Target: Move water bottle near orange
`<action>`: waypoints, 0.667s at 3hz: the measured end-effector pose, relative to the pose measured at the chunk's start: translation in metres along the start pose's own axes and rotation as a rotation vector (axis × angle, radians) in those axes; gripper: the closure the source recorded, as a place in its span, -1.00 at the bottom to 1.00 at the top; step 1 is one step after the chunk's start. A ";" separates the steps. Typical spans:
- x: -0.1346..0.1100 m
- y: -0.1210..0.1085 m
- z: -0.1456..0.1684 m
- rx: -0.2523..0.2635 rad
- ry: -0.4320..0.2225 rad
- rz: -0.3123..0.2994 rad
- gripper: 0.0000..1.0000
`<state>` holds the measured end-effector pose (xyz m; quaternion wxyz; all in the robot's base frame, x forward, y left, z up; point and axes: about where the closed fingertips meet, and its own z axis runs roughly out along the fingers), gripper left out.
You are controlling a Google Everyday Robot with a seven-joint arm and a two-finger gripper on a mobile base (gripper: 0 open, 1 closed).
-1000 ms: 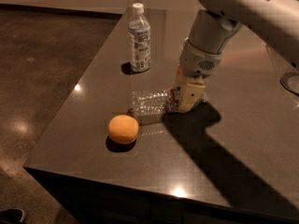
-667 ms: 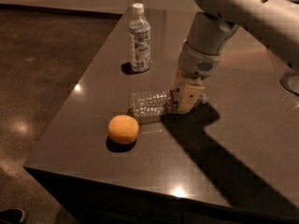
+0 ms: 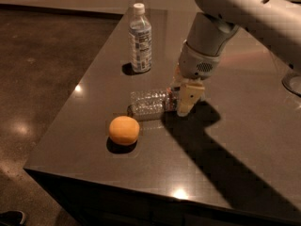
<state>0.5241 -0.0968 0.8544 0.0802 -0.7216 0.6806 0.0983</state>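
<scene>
The water bottle [image 3: 148, 103] is clear and ribbed. It lies on its side on the dark table [image 3: 225, 154], with its neck end pointing right. The orange [image 3: 124, 130] sits on the table just in front and to the left of it, a small gap apart. My gripper [image 3: 182, 99] hangs down from the white arm [image 3: 235, 13] at the bottle's neck end and hides the cap. The gripper is low, a little above the table's surface.
A second bottle [image 3: 140, 38] with a large white-and-blue label stands upright at the back of the table. The table's left edge [image 3: 70, 102] and front edge [image 3: 117, 182] are close to the orange. A round object [image 3: 294, 84] shows at the right border.
The arm's upper part has shifted slightly to the left. The water bottle, orange and gripper stay in nearly the same places.
</scene>
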 end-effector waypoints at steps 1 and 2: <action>-0.001 -0.001 0.000 0.004 -0.002 -0.001 -1.00; -0.001 -0.001 0.000 0.005 -0.002 -0.001 -1.00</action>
